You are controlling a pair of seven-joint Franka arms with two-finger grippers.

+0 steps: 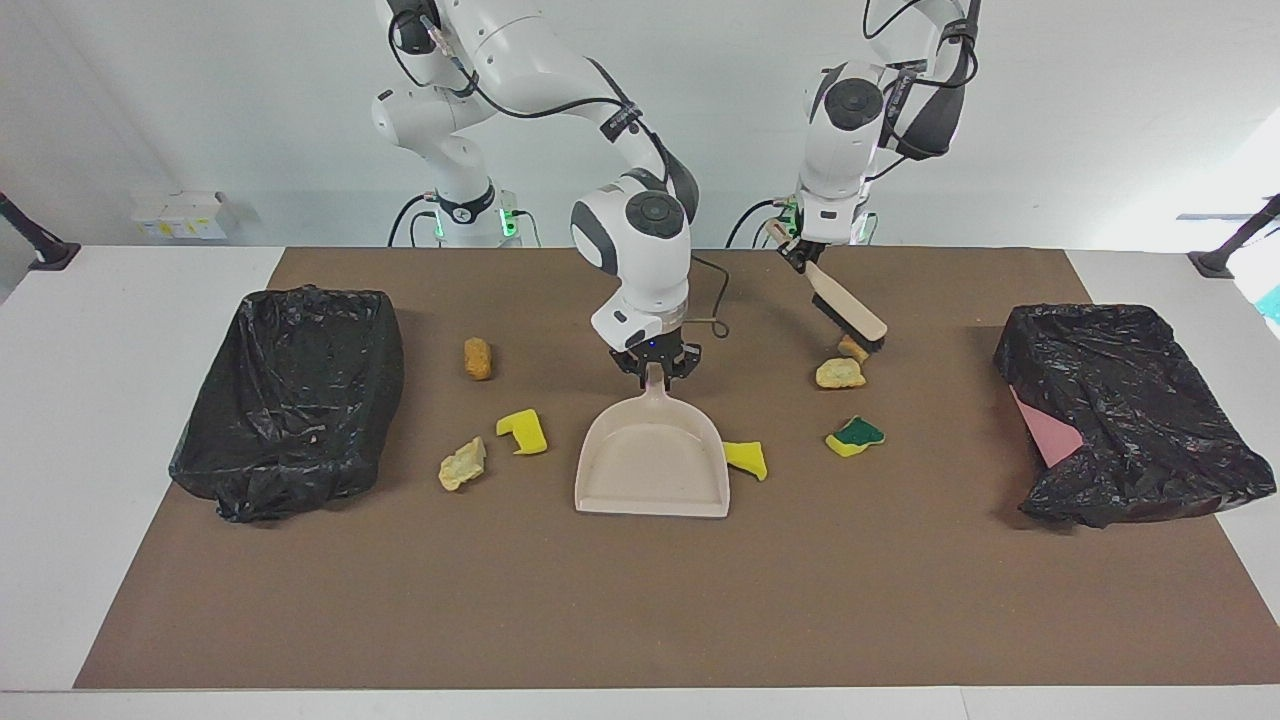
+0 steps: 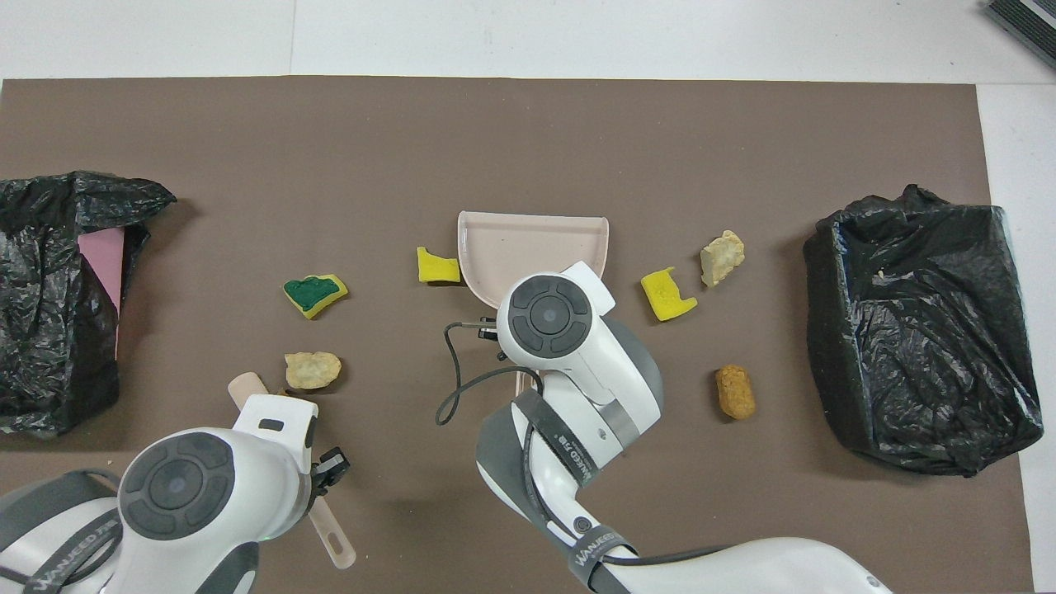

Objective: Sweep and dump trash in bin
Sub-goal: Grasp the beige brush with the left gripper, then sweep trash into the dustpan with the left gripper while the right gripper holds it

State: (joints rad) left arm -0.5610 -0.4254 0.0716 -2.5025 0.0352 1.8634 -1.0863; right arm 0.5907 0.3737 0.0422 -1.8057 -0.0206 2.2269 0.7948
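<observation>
Left gripper [image 1: 795,250] clamped on brush [image 1: 848,313] handle, bristle end down over the bread lump [image 1: 853,347] toward left arm's end from dustpan [image 1: 652,455]. Right gripper [image 1: 655,368] closing on dustpan handle, pan flat on mat [image 1: 640,600]. Trash scattered either side of dustpan: yellow sponge [image 1: 746,459] touching it, green-faced sponge [image 1: 854,436], tan lump [image 1: 462,465]. Bins [image 1: 290,400] at both ends.

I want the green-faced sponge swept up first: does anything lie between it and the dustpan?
Yes: a yellow sponge chunk lies between the green-faced sponge and the dustpan, right beside the pan's side wall.
</observation>
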